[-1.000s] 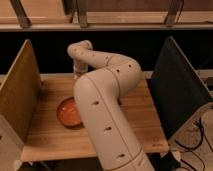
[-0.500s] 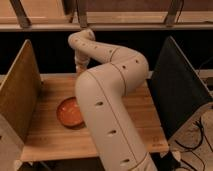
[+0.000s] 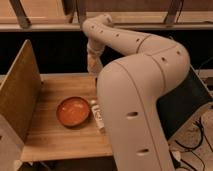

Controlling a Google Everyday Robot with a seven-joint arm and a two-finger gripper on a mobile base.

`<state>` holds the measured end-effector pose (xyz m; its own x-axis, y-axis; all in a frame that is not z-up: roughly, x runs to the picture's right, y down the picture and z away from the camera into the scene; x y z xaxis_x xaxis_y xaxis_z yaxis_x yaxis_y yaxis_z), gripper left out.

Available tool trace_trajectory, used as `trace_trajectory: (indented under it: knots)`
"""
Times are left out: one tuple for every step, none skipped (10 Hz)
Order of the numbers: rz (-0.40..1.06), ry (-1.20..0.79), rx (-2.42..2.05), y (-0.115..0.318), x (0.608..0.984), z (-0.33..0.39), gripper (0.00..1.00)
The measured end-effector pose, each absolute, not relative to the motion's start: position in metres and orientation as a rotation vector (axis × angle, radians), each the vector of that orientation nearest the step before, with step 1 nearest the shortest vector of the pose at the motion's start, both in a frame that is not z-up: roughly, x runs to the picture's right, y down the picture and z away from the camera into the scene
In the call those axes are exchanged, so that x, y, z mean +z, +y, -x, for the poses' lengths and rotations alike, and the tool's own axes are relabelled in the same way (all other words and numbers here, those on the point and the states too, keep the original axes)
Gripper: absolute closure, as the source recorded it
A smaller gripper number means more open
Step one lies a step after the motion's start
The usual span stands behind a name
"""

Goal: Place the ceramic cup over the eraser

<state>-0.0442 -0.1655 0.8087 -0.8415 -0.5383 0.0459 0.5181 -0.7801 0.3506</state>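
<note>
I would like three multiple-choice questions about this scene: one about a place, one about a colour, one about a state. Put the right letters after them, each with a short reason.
1. Where is the gripper?
A. near the far edge of the table, behind the bowl
B. inside the bowl
C. on the floor

2. What colour is the bowl?
A. blue
B. orange
C. green

3. How does the bowl stand?
A. upside down
B. on its side
C. open side up

Answers: 1 A, the arm ends beyond the bowl; 2 B, it is orange all over; 3 C, its hollow inside shows, beside the white bottle.
</note>
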Motion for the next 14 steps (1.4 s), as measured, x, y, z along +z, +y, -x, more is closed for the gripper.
trace_trajectory:
  knots:
    - [-0.085, -0.467, -2.498, -0.164, 0.797, 0.035, 1.00]
    - [-0.091, -0.471, -2.472, -0.158, 0.789, 0.030, 1.00]
    - [-0.092, -0.484, -2.447, -0.147, 0.781, 0.027, 1.00]
    - [-0.093, -0.493, -2.429, -0.138, 0.776, 0.025, 1.00]
    - [-0.085, -0.504, -2.410, -0.127, 0.773, 0.019, 1.00]
    - [-0.078, -0.514, -2.387, -0.116, 0.772, 0.013, 1.00]
    - [-0.071, -0.521, -2.372, -0.107, 0.773, 0.008, 1.00]
    - [-0.068, -0.527, -2.360, -0.101, 0.775, 0.005, 1.00]
    - [-0.066, -0.535, -2.340, -0.093, 0.781, -0.001, 1.00]
    - [-0.066, -0.537, -2.330, -0.090, 0.787, -0.004, 1.00]
    - [-0.067, -0.537, -2.325, -0.089, 0.794, -0.007, 1.00]
    - [-0.065, -0.537, -2.334, -0.089, 0.800, -0.007, 1.00]
    - [-0.059, -0.533, -2.351, -0.093, 0.805, -0.005, 1.00]
    - [-0.054, -0.529, -2.367, -0.096, 0.807, -0.001, 1.00]
